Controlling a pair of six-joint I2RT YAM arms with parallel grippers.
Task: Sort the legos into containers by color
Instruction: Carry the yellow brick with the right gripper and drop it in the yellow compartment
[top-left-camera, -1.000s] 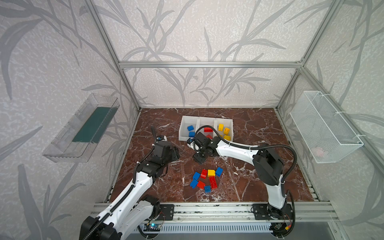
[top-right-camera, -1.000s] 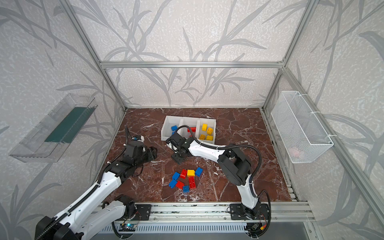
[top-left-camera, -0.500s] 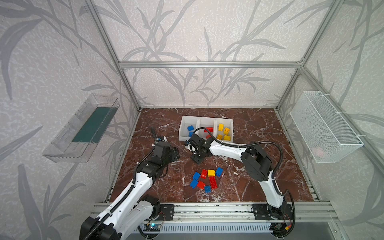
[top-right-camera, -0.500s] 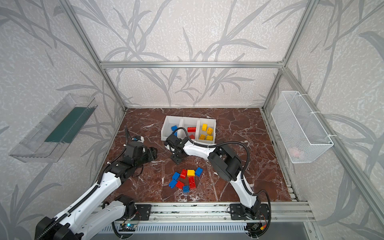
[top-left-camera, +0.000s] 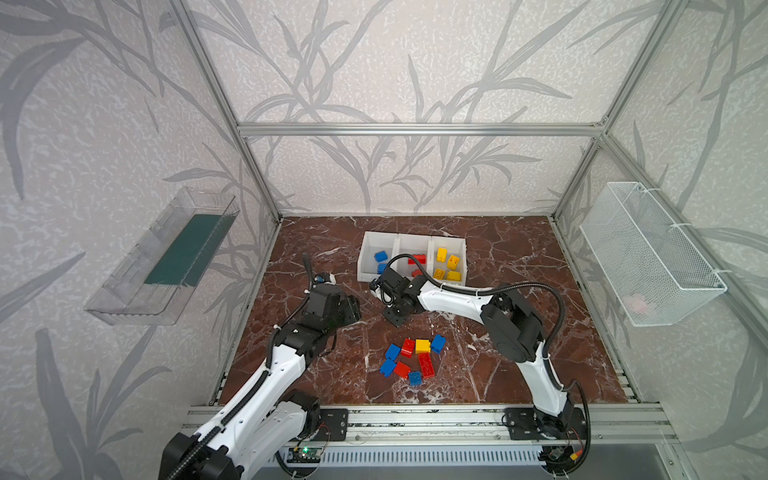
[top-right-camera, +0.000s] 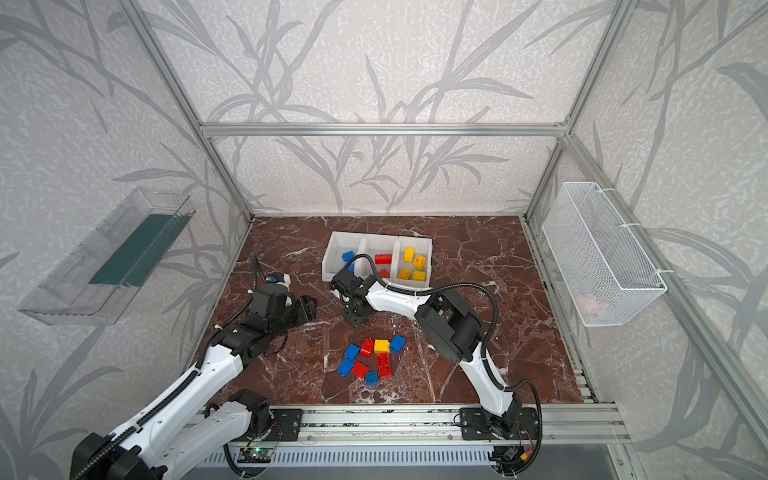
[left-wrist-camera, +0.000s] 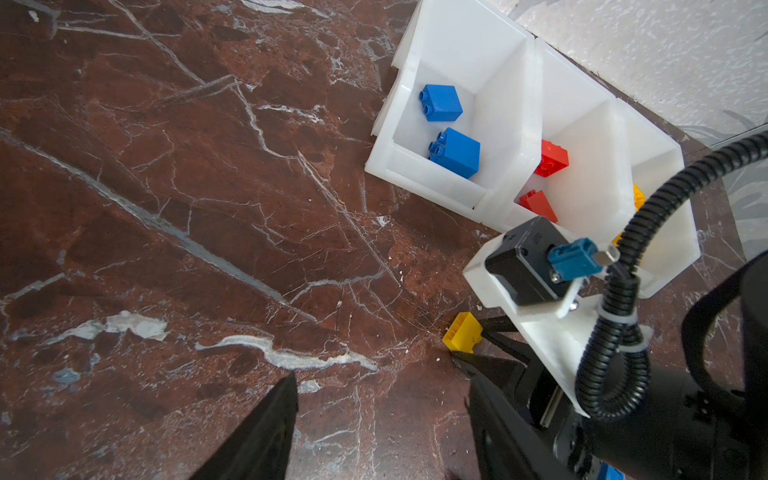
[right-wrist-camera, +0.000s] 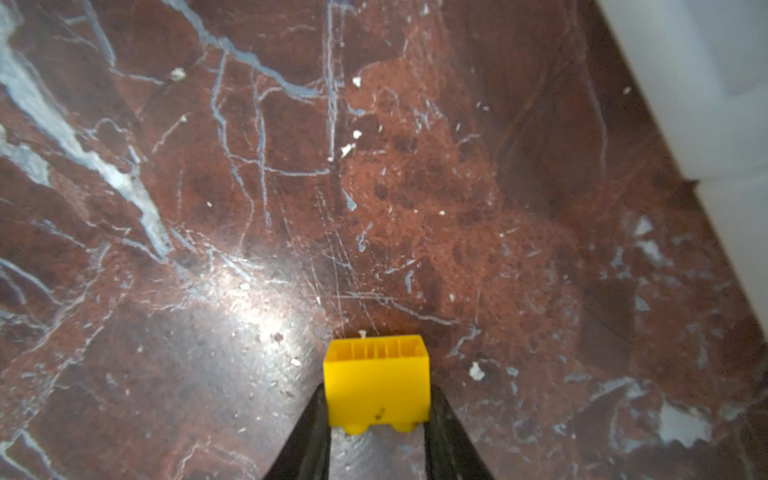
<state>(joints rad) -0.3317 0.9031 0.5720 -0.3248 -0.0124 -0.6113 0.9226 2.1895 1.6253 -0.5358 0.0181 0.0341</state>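
Eight legos (top-left-camera: 415, 359) lie loose in a pile near the front. A ninth, a yellow brick (left-wrist-camera: 462, 332), is clamped sideways in the right gripper (right-wrist-camera: 376, 395), low at the table (top-left-camera: 507, 249) just before the bins (top-left-camera: 368, 259). The left gripper (top-left-camera: 351, 309) hangs agape and empty nearby. The brick should rise straight, clear the near wall, then drop low inside the yellow bin (top-left-camera: 462, 253) at the right end.

A reddish-brown, white-veined marble tabletop (top-left-camera: 519, 257) sits inside an aluminium frame (top-left-camera: 415, 129), walled by pale wallpaper (top-left-camera: 374, 62) printed with grey leaves. A clear plastic tray (top-left-camera: 137, 270) with a dark green strip (top-left-camera: 187, 249) hangs on the left wall. A white wire-mesh basket (top-left-camera: 648, 249) holding something small and pink (top-left-camera: 638, 302) hangs on the right.
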